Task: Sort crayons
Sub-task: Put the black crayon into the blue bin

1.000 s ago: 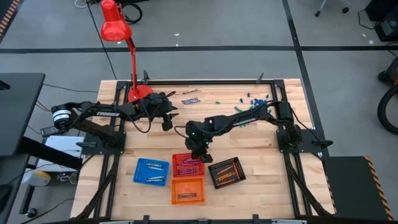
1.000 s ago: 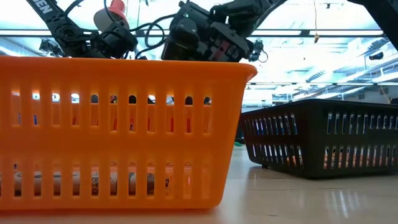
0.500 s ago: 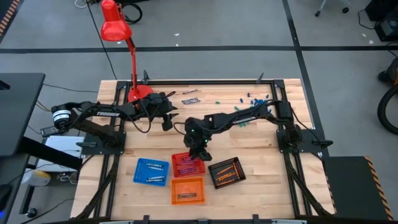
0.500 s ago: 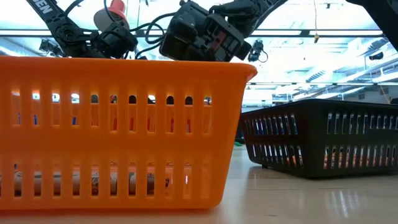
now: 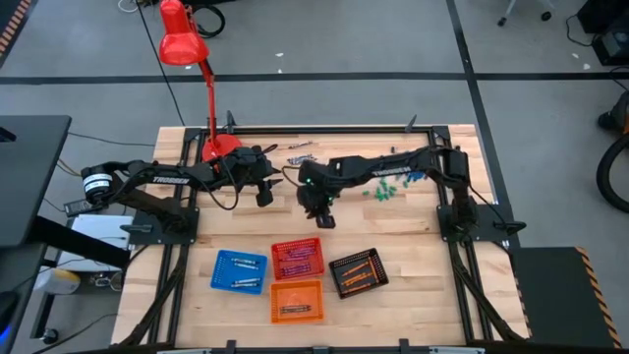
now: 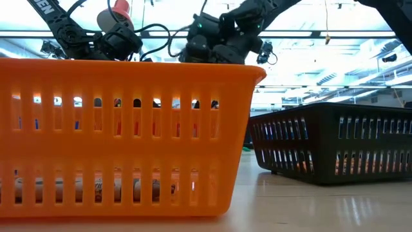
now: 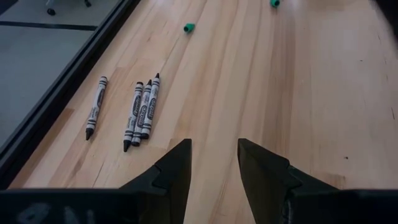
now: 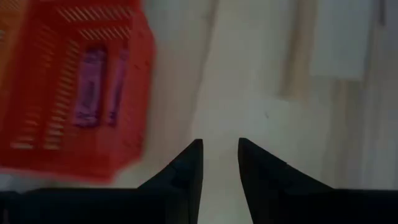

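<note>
Several grey-wrapped crayons (image 7: 142,112) lie flat on the wood near the table's far edge, also seen in the high view as crayons (image 5: 300,152). My left gripper (image 7: 214,162) stands open just short of them with nothing between its fingers; in the high view it is my left gripper (image 5: 263,192). My right gripper (image 5: 322,211) hangs open and empty over the middle of the table, on the far side of the red basket (image 5: 297,258). Magenta crayons (image 8: 93,87) lie in the red basket (image 8: 74,99).
A blue basket (image 5: 239,271), an orange basket (image 5: 296,301) and a black basket (image 5: 357,272) stand with the red one near the front edge. Green bits (image 5: 378,189) and blue bits (image 5: 403,157) lie scattered at the far right. A red lamp's base (image 5: 218,147) stands at the far left.
My right gripper has moved from above the red basket toward the table's far edge and a little up, tipping less steeply downward. My left arm has kept still.
</note>
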Tool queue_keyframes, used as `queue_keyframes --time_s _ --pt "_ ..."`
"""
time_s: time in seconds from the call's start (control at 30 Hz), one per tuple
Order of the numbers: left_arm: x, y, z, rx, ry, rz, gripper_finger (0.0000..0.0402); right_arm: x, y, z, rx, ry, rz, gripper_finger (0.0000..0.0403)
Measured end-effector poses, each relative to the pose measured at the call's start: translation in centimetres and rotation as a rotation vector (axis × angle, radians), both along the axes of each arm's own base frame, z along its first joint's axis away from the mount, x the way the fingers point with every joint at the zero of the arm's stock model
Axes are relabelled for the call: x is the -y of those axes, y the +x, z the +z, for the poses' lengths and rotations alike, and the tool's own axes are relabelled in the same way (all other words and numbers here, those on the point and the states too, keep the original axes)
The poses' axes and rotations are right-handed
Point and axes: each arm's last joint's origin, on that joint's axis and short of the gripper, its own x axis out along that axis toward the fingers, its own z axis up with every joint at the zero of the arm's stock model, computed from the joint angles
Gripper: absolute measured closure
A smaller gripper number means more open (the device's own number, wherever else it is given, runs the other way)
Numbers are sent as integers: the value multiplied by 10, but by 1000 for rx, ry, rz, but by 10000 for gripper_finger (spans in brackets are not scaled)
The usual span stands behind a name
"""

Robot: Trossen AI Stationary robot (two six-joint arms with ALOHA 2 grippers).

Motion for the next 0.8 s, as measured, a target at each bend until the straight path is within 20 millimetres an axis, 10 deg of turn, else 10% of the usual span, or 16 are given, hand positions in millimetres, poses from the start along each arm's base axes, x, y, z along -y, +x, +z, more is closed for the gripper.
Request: queue_keyframes --time_s 0.3,0.8 --pt "-3 6 2 55 58 -18 260 41 -24 -19 34 -55 -183 305" --pt "-28 55 -32 8 47 -18 260 38 -76 -33 193 -121 -352 312"
